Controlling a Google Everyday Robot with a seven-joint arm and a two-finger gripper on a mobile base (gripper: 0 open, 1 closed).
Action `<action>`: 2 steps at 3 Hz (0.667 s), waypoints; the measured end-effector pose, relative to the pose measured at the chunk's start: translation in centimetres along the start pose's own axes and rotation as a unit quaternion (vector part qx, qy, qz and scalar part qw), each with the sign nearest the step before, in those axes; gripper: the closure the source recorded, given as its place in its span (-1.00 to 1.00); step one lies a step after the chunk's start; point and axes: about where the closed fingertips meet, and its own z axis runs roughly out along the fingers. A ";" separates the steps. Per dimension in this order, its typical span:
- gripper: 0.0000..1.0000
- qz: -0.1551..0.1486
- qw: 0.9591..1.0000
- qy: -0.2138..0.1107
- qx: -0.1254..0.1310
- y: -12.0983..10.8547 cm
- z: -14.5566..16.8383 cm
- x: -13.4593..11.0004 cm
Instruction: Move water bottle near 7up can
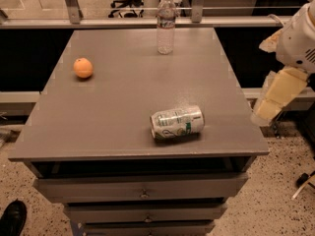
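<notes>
The water bottle [166, 23] stands upright near the far edge of the grey table [113, 107], a little right of the middle. It is clear, with a white cap. The 7up can [176, 123] lies on its side near the front edge, right of the middle, silver-white with green markings. Bottle and can are far apart. White and cream parts of my arm [288, 68] show, beyond the table's right edge. The gripper itself is in view.
An orange fruit [83, 68] sits on the left part of the table. The table has drawers [142, 188] below its front edge. A railing with glass runs behind the table. A black shoe [12, 219] shows on the floor at the bottom left.
</notes>
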 end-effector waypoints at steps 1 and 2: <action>-1.00 0.032 0.998 -0.047 0.002 -2.7 2.2 -1.1; -1.00 0.062 0.992 -0.108 -0.011 -6.1 4.1 -3.4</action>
